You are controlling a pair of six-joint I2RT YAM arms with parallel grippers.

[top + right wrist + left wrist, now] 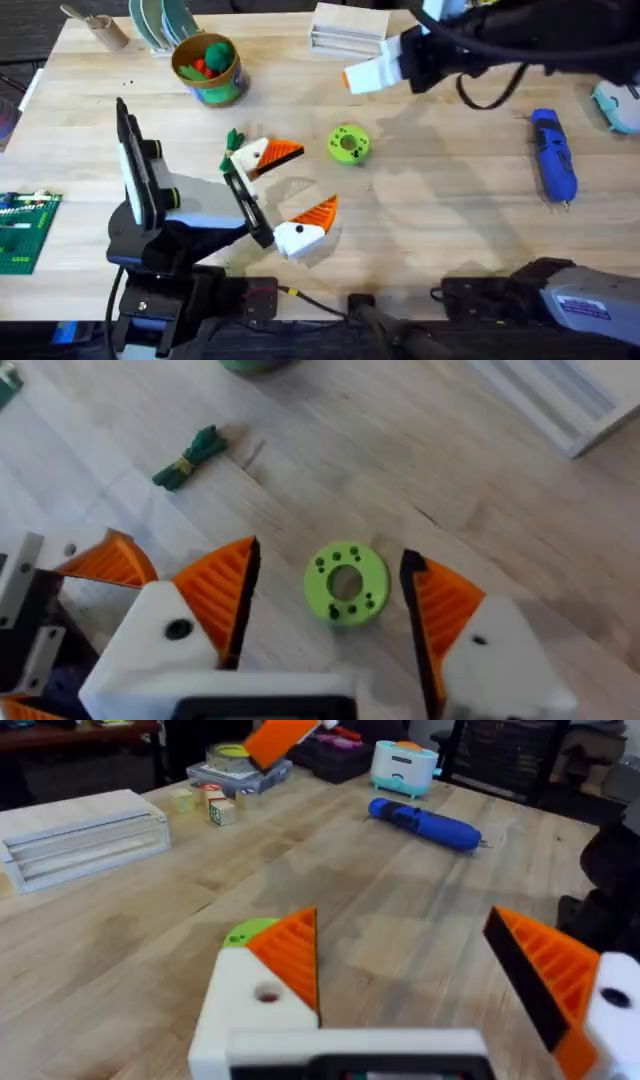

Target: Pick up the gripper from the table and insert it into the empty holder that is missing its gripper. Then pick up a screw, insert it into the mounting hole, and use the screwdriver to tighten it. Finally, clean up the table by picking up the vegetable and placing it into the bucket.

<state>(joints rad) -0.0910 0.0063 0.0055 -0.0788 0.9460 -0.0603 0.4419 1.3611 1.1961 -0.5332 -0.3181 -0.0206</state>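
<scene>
My left gripper (pixel 315 178) stands open low over the table's middle. Each of its white holder blocks (pixel 297 238) carries an orange ribbed pad, and one block shows a small hole (pixel 267 993). The gripper piece is already in its holder on the left gripper, and the screw sits in the green disc. My right gripper (pixel 372 75) hangs open, high above the far side, looking down on a green disc (pixel 345 582). The dark-green vegetable (pixel 233 138) lies just beyond the left gripper's far finger. The bucket (pixel 208 68) stands at the back left with toys inside. The blue screwdriver (pixel 553 155) lies at the right.
The lime-green disc (pixel 347 143) with holes lies just right of the left gripper. A white box (pixel 350 25) and a tan paper cup (pixel 100 28) sit along the back edge. A green brick plate (pixel 20 232) lies at the left edge.
</scene>
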